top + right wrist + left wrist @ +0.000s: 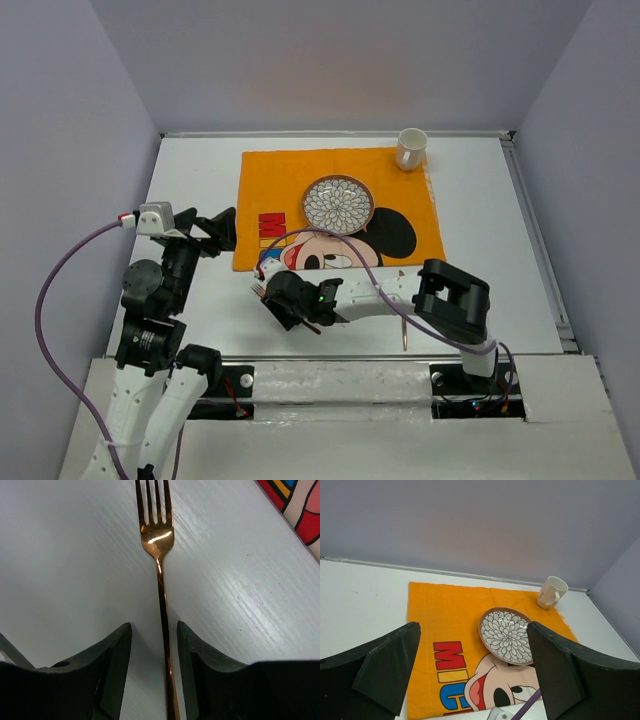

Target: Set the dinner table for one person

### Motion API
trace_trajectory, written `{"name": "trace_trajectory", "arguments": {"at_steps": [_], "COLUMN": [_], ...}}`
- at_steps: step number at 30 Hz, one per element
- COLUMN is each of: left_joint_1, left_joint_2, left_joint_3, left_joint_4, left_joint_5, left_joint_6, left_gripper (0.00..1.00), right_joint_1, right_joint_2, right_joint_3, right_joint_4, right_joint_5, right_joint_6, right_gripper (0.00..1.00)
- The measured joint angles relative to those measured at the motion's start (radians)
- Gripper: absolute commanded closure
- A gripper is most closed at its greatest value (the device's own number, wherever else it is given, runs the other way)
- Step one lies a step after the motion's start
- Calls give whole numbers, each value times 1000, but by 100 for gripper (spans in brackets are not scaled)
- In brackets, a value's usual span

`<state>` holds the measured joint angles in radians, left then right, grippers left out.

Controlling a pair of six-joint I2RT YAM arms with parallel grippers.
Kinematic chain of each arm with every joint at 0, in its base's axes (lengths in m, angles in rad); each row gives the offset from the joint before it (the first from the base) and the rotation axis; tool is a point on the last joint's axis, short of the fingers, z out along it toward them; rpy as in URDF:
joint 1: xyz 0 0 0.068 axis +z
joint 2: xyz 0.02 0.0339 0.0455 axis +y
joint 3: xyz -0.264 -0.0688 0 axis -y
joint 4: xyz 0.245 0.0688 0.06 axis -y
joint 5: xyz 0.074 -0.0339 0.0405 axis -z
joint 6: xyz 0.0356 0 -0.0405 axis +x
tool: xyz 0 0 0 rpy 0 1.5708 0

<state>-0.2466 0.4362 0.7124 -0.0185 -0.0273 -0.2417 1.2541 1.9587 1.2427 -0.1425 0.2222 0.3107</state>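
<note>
Close narrowly open, empty right gripper [153, 630] squarely around slim rose-gold metal fork [157, 537] flat on white counter [70, 555].

Robot lab bench cell.
The dinner table [200, 190] is a flat white top boxed by plain grey-lilac panels [330, 60]; left arm [165, 290] and right arm [450, 300] are bolted to a white base plate [340, 385] at its near edge, with a purple cable [39, 305] looping loose and red wires [235, 395] exposed at the bases.
</note>
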Motion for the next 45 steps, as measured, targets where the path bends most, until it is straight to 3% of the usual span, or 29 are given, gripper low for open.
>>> {"name": "trace_trajectory", "arguments": {"at_steps": [3, 8, 34, 45], "left_joint_1": [0, 0, 13, 19], "left_joint_2": [-2, -3, -20, -41], "left_joint_3": [0, 0, 0, 0], "left_joint_4": [0, 0, -2, -2], "left_joint_5": [0, 1, -15, -29], "left_joint_6": [0, 0, 3, 5], "left_gripper": [1, 1, 1, 1], "right_joint_1": [0, -3, -3, -94], "right_joint_2": [20, 48, -3, -8], "right_joint_3": [21, 55, 69, 119], "right_joint_4": [0, -1, 46, 45], "right_joint_5": [14, 30, 89, 112], "right_joint_6": [-1, 3, 83, 144], "right_gripper": [69, 100, 100, 100]}}
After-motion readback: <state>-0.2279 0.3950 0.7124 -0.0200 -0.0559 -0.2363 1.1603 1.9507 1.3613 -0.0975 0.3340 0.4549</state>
